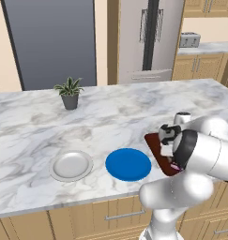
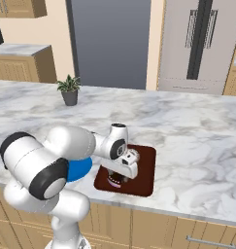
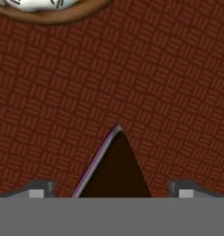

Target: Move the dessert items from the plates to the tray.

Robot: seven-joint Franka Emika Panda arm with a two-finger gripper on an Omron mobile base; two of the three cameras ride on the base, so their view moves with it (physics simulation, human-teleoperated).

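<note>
From the left base camera, the arm's own bulk hides most of the tray [image 1: 155, 145]; the blue plate [image 1: 128, 164] and grey-white plate [image 1: 71, 165] lie bare, a potted plant [image 1: 69, 93] behind. From the right, the gripper [image 2: 115, 180] hangs low over the tray. The hand camera shows fingertips [image 3: 37, 189] spread apart, astride the cake wedge [image 3: 115, 166] on the tray, the donut [image 3: 44, 11] at the top edge.

White-grey marble counter [image 1: 115, 117] over light wooden cabinets [image 1: 115, 215]. Small green potted plant in dark grey pot [image 1: 69, 93] upright near far edge. Steel refrigerator [image 1: 148, 40] behind; silver toaster [image 1: 189, 40] on back counter.
</note>
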